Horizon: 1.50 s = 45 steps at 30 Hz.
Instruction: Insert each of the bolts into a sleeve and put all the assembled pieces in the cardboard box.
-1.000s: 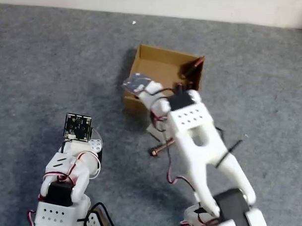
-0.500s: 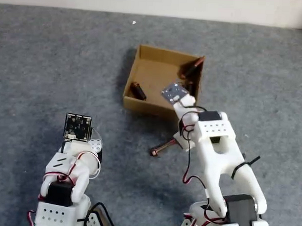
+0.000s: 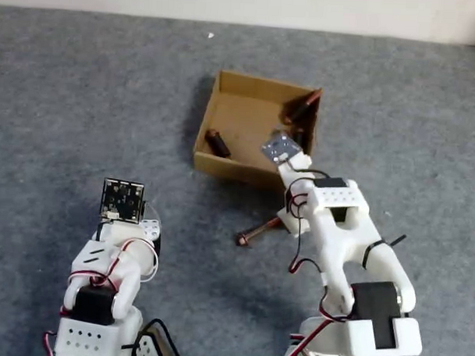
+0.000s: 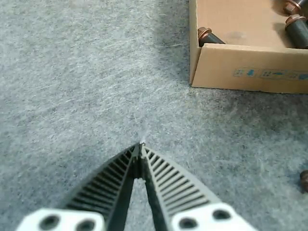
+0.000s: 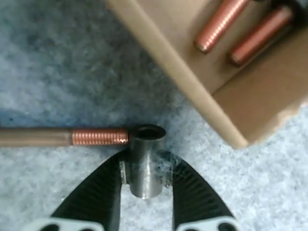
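Currently on record. Cardboard box (image 3: 230, 166): toward the middle of the far edge of the surface (image 3: 84, 87). Contents: four assembled pieces (image 3: 217, 142), one by the wall facing the surface's left edge, one in the box's far right corner, two by its near right corner; judged finished. Bolt (image 3: 259, 230), loose: flat on the surface just outside the box's near wall, threaded end touching the mouth of a sleeve (image 5: 144, 149). Sleeve: clamped between the jaws of the right tool (image 5: 146, 166), beside the box's near right corner. Left tool (image 4: 140, 154): clenched on nothing, over bare surface toward the near left corner. Outstanding, by estimate: seating this bolt in the held sleeve, then boxing that last piece.
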Motion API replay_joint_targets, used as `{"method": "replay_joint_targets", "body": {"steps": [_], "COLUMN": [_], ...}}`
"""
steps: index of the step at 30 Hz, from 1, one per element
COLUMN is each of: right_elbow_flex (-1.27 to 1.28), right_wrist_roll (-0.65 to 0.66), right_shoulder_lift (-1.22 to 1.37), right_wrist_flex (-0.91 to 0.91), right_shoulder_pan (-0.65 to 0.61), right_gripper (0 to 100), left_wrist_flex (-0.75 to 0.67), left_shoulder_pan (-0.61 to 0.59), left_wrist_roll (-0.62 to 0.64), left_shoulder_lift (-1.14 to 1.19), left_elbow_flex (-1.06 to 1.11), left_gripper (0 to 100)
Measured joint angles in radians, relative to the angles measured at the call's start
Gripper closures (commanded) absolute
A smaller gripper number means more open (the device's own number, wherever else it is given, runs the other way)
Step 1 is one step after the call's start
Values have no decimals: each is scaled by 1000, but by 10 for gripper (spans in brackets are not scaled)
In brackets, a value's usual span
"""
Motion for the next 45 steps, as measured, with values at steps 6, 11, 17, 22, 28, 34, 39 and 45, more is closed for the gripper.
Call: {"method": "replay_joint_targets", "body": {"steps": [6, 11, 17, 22, 28, 34, 39, 45], "right_elbow_flex": [21, 94, 98, 140, 281, 404, 414, 414], "right_wrist_roll": [0, -32, -152, -279, -399, -485, -542, -600], "right_shoulder_lift": [-20, -170, -511, -744, -845, -852, -852, -852], "right_wrist_flex": [-11, 68, 235, 311, 218, 46, 11, -3], "right_shoulder_pan": [-94, -201, -210, -215, -206, -91, -38, 48], "right_gripper": [994, 994, 994, 994, 994, 994, 994, 994], "left_wrist_flex": [0, 0, 0, 0, 0, 74, 241, 322], "left_shoulder_pan": [0, -28, -54, -54, -54, -54, -5, 112], "left_wrist_roll": [0, 0, 0, -12, -287, -434, -443, -446], "left_shoulder_lift": [0, 0, 0, 0, 0, 0, 0, 130], "left_elbow_flex": [0, 0, 0, 0, 0, -54, -216, -356], "left_gripper": [993, 990, 989, 989, 989, 973, 959, 918]}}
